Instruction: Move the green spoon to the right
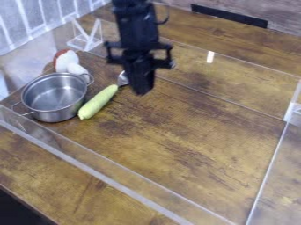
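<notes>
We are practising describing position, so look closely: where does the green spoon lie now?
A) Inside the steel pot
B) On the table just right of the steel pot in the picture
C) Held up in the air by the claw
B: the green spoon lies on the wooden table, beside the steel pot and outside its rim.

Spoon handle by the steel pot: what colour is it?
Yellow-green, clearest in the current camera view.
</notes>
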You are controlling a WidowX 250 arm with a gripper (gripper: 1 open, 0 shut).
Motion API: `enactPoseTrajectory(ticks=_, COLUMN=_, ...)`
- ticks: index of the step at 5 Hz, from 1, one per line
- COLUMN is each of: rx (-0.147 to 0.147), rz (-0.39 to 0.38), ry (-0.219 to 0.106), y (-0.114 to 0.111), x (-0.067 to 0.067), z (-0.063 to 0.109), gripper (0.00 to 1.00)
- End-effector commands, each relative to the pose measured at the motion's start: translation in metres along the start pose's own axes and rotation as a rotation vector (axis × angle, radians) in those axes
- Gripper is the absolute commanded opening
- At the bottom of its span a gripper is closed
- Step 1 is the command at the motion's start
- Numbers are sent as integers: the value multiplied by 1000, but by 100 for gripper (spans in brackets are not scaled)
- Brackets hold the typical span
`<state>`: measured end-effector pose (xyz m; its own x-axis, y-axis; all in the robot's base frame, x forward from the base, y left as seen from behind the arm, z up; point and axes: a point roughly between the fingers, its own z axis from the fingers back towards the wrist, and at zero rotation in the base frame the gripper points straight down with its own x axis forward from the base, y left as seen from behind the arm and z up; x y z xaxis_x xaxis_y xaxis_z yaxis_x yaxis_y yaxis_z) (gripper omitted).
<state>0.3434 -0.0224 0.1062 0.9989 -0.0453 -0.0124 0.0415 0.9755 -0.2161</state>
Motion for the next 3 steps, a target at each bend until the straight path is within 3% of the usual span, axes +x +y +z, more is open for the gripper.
enactPoseTrajectory(ticks=1, rx=-1, rz=-90, ry=-42, y=-22, x=7, z=19, gripper=0)
enactPoseTrajectory(ticks=3, rx=35, rz=-114, ry=-19, y=-23, x=10, z=9, gripper=0)
